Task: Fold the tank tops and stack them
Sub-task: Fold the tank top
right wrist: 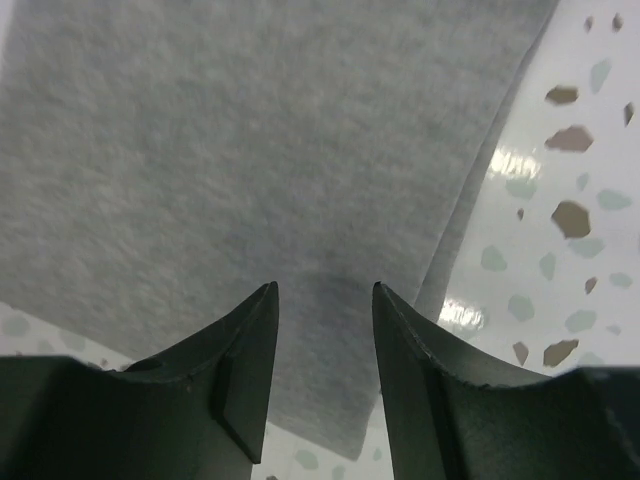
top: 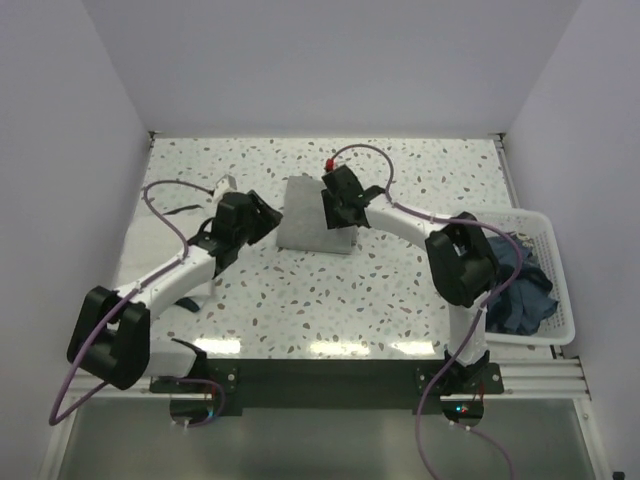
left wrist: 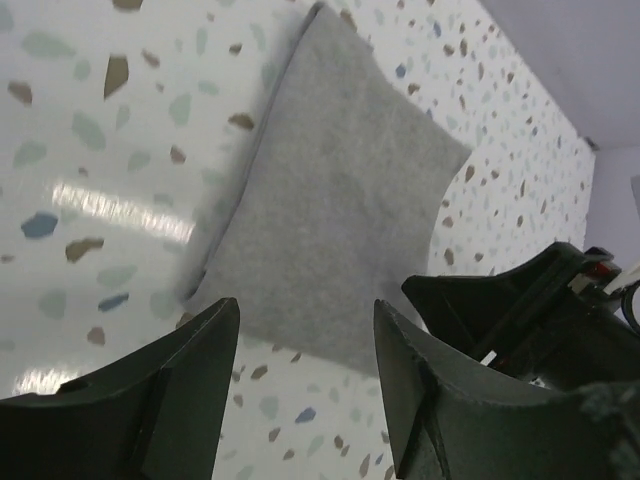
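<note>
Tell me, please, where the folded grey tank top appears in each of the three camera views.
Top external: the grey tank top lies mid-table, slightly above the picture's centre.
Left wrist: the grey tank top sits in the upper middle, set at a slant.
Right wrist: the grey tank top fills most of the picture, from the top left.
Shared landmark: the speckled table borders the cloth in all three views.

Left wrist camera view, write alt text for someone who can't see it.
A folded light grey tank top lies on a speckled table. The left tool, open and holding nothing, fills the foreground, with part of the right arm at lower right.
</note>
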